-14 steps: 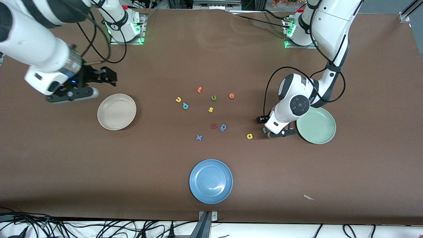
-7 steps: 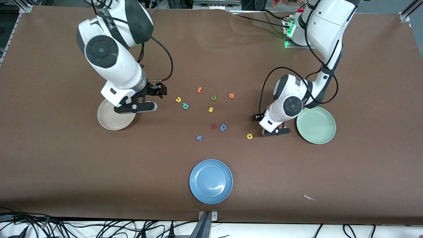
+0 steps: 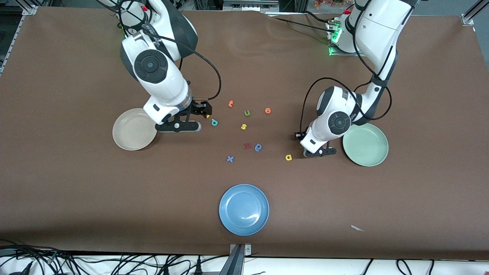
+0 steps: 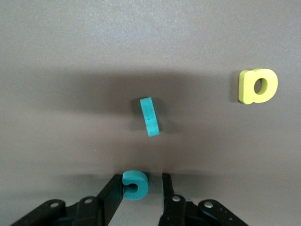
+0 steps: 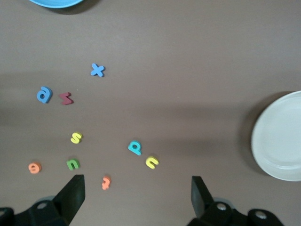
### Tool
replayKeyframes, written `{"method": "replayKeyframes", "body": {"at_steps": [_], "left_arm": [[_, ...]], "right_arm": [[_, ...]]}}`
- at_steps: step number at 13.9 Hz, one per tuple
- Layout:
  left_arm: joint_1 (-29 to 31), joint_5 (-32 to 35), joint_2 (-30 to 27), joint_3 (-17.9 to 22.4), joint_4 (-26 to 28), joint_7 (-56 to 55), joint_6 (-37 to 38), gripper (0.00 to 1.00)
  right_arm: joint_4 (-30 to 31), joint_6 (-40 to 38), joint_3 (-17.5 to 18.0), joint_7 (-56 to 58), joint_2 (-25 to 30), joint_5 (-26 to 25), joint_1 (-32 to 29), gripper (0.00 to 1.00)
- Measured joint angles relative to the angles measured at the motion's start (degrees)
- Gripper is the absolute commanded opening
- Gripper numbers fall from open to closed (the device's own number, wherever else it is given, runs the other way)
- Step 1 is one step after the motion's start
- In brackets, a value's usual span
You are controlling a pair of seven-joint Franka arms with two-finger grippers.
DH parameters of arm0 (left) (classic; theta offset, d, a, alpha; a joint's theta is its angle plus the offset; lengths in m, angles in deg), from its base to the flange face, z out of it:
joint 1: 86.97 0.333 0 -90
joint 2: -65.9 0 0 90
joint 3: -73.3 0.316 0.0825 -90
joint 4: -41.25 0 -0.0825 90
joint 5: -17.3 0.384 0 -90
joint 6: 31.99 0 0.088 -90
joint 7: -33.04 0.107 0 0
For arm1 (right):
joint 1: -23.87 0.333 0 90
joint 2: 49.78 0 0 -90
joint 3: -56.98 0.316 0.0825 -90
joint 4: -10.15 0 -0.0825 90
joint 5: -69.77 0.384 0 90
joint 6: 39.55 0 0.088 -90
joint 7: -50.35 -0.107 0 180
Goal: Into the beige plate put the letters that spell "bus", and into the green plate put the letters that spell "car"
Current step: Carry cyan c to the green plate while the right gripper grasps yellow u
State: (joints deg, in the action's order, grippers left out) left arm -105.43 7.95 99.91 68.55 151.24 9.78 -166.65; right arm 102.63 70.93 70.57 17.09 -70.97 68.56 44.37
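Foam letters on the tabletop [image 3: 76, 183] are the only readable signs.
Ahead of the right claw [image 5: 136, 197] lie a yellow "u" [image 5: 151, 162], teal "b" [image 5: 134, 147], yellow "s" [image 5: 75, 137], green "u" [image 5: 73, 164], blue "x" [image 5: 97, 70]; a teal "c" [image 4: 135, 184] sits between the left claw [image 4: 141, 197] fingers, a yellow "a" [image 4: 257, 85] off to one side.

Lighting: we record even, bright overhead light across the brown desk [image 3: 76, 183], dimming slightly along the edge nearest the front camera. Glare: we note 1 white highlight on the blue plate [image 3: 244, 209]. Shadows: soft and short; we see a dark crescent beside the beige plate [image 3: 134, 129] and a broad diffuse band under the left gripper [image 4: 143, 188] in its wrist view. Green indicator glow shows at the arm bases. Focus: we find the front view crisp; the right gripper [image 5: 136, 193] looks soft at its wrist picture's edge.
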Motion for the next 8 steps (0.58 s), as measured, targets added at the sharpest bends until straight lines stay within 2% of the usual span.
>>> {"method": "replayKeyframes", "body": {"at_steps": [1,2,6,8], "left_arm": [[0.00,0.00,-0.03,0.00,-0.02,0.00,0.00,0.04],[0.00,-0.03,-0.20,-0.07,-0.13,0.01,0.05,0.00],[-0.06,-0.04,-0.25,-0.18,-0.16,0.02,-0.07,0.00],[0.09,-0.04,-0.46,-0.15,-1.24,0.02,-0.04,0.00]], "right_arm": [[2.18,3.10,0.57,-0.57,-0.15,-0.32,0.00,1.00],[4.83,6.54,1.14,-0.98,-0.34,-0.94,0.01,1.00],[15.72,17.12,2.68,-2.19,-0.52,-2.22,-0.22,1.00],[20.81,21.51,3.30,-4.35,-0.23,-5.33,-0.40,1.00]]}}
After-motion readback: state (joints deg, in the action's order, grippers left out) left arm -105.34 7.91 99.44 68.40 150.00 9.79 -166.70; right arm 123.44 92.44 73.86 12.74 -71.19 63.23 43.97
